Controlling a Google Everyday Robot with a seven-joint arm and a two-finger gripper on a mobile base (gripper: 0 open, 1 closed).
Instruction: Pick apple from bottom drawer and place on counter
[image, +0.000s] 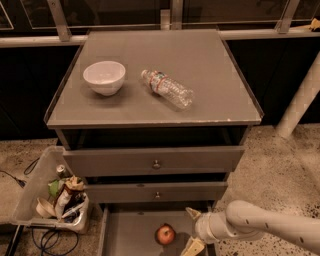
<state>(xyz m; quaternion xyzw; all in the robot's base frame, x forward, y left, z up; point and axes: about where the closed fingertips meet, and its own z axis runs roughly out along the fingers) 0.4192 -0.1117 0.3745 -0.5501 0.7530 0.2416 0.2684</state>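
Observation:
The small red apple lies on the floor of the open bottom drawer, near its middle. My gripper comes in from the right on a white arm, open, with one yellowish fingertip up near the drawer's back and the other low at the frame's edge. It is just right of the apple, a small gap away, and holds nothing. The grey counter tops the cabinet above.
A white bowl and a clear plastic bottle lying on its side are on the counter. Two upper drawers with round knobs are partly out. A grey bin of trash stands left of the cabinet. A white post stands at right.

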